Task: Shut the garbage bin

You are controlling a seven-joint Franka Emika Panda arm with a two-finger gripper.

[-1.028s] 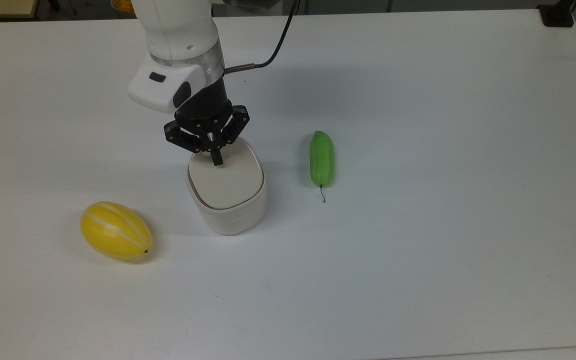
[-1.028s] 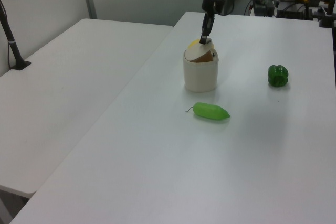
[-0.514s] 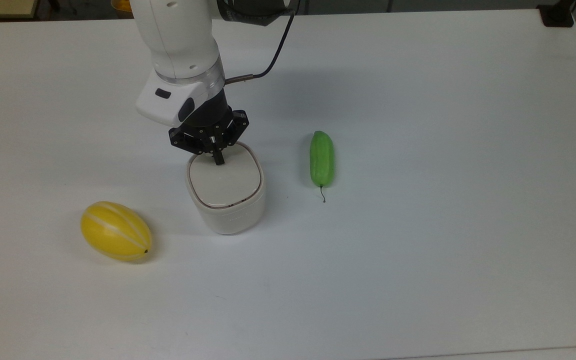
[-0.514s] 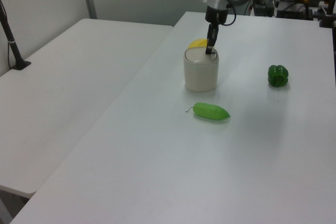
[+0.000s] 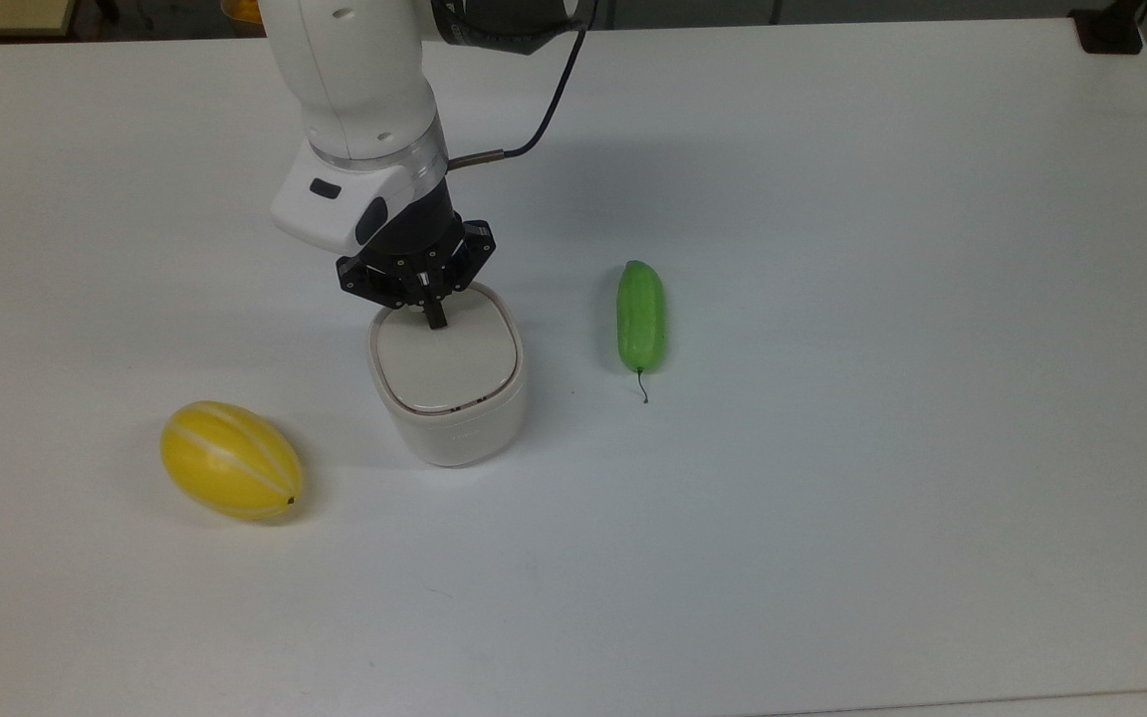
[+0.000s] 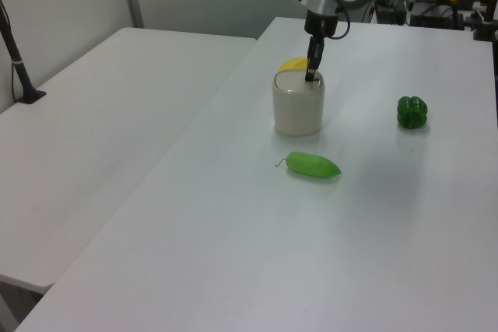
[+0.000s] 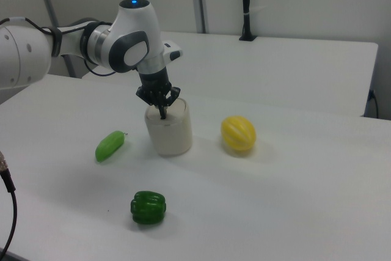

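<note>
We see a white table with toy food on it. In the top view, the yellow melon lies closest to us, near the top view's left. A bit farther back sits the garbage bin, a small cream tub near the middle of the table. Its flat beige lid lies down flat on the tub, so the bin looks shut. To the top view's right of the bin, a little apart, lies a green cucumber with its thin stem pointing toward us. Right over the far edge of the lid we see the gripper. Its 2 black fingers are pressed together into 1 thin tip, and that tip touches the lid near its far edge. The gripper holds nothing. The white arm goes up and away behind it, with a black cable hanging beside it. In the right view, a dark green pepper sits closest to us, well apart from the bin, and the melon lies on the right view's right of the bin.
</note>
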